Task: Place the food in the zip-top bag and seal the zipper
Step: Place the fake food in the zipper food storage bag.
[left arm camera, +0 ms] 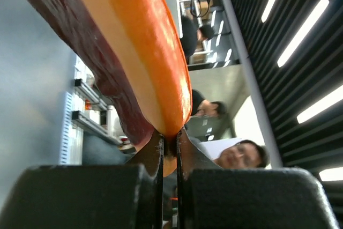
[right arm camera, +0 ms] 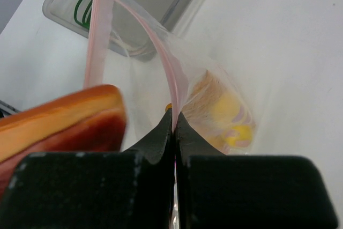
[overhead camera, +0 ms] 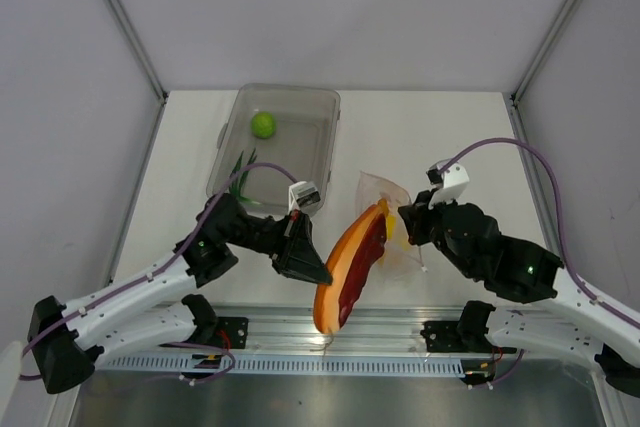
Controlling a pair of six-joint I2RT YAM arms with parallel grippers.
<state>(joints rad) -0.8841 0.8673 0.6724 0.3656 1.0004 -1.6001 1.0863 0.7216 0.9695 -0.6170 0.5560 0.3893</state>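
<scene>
The left gripper pinches the slice; right gripper clamps the zipper; food inside bag blurred

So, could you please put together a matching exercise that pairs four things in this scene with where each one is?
Things:
1. long slice
2. zip-top bag
3. green lime
4. green stalk

Places:
A. far part of the clear bin
B. pinched at its mouth by the right claw
C. near-left part of the clear bin
D. clamped in the left claw

Pairs: 1-D, 2-B, 3-A, 4-C
</scene>
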